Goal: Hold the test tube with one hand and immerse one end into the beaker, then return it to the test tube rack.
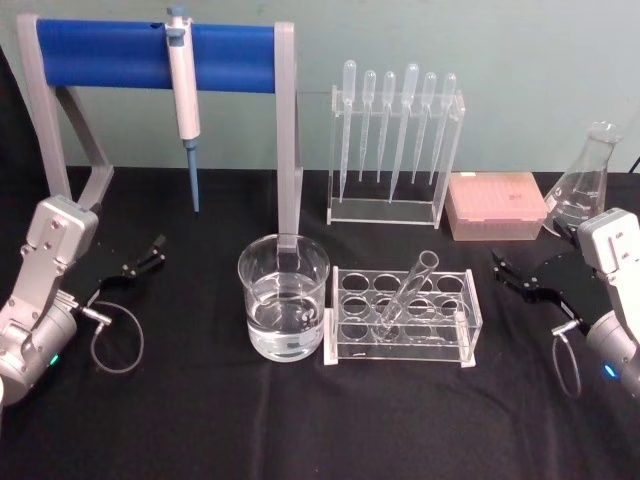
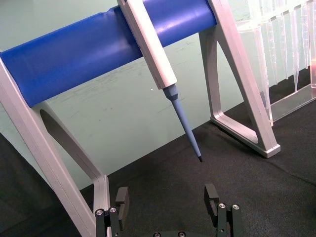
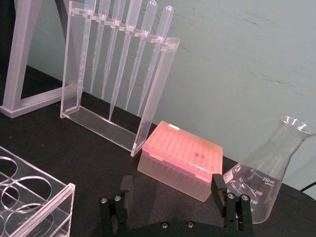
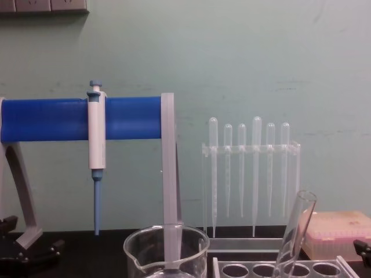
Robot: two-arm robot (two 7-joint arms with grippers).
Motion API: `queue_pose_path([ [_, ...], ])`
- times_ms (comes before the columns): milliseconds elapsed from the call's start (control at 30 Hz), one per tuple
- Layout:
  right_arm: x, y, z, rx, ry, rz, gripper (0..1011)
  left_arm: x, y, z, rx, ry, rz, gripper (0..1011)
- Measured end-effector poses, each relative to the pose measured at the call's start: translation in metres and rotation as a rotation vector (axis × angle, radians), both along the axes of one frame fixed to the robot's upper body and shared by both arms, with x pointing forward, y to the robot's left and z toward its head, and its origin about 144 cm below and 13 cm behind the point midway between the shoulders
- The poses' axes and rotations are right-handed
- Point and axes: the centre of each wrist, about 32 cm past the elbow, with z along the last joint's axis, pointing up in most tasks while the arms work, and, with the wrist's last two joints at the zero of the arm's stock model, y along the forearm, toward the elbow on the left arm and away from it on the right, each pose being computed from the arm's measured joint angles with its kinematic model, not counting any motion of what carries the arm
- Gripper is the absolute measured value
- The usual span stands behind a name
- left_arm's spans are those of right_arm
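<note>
The clear test tube (image 1: 408, 291) leans in the acrylic tube rack (image 1: 403, 316) at the table's middle; its flared top (image 4: 300, 223) rises above the rack in the chest view. Just left of the rack stands the wide glass beaker (image 1: 283, 296), partly filled with clear liquid, whose rim (image 4: 166, 240) also shows low in the chest view. My left gripper (image 1: 152, 251) rests open at the far left, well away from both. My right gripper (image 1: 512, 274) sits open at the far right, a short way from the rack. Nothing is between either pair of fingers (image 2: 121, 201) (image 3: 221, 189).
A grey stand with a blue bar (image 1: 150, 52) holds a white-and-blue pipettor (image 1: 183, 95) at the back left. A pipette rack (image 1: 395, 150) stands behind the tube rack. A pink tip box (image 1: 495, 205) and a conical flask (image 1: 586, 178) sit at the back right.
</note>
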Motion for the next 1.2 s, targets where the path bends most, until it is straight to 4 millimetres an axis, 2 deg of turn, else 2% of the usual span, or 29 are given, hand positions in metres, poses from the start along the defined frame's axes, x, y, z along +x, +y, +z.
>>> queue_pose_path([
  [1000,0.000,0.000,0.000,0.000,0.000,0.000,1002,0.000,0.000,0.000,0.000,0.000,0.000,1000],
  [1200,0.001,-0.008,0.021,0.064,-0.022,0.031,1003,0.000,0.000,0.000,0.000,0.000,0.000,1000],
])
